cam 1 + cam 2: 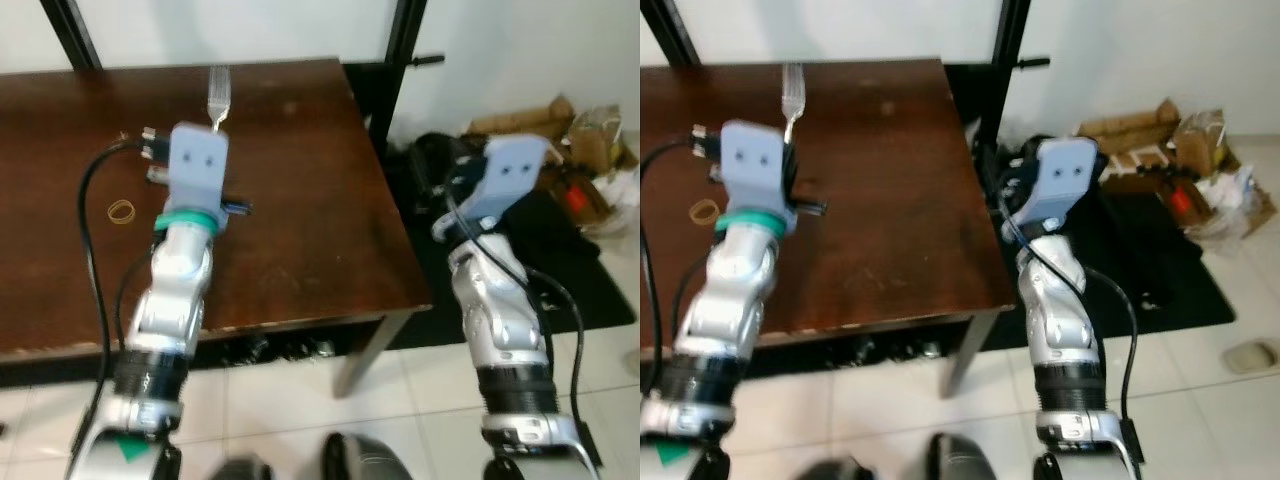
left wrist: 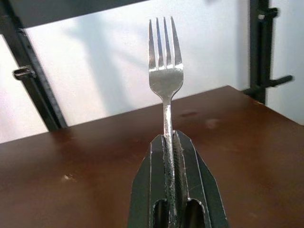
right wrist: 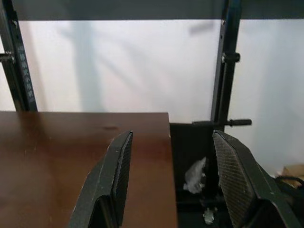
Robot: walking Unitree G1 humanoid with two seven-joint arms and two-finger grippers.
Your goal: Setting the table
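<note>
Pinching a fork (image 2: 165, 85), the left tool (image 2: 174, 156) hovers above the table (image 1: 300, 200); right tool (image 3: 173, 156) spread.

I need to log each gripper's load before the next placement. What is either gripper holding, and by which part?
The left gripper holds a fork by its handle, tines pointing away over the brown table. The right gripper is open and holds nothing.

Fork (image 1: 792, 88) above brown table (image 1: 890, 200), left arm (image 1: 735, 260)
</note>
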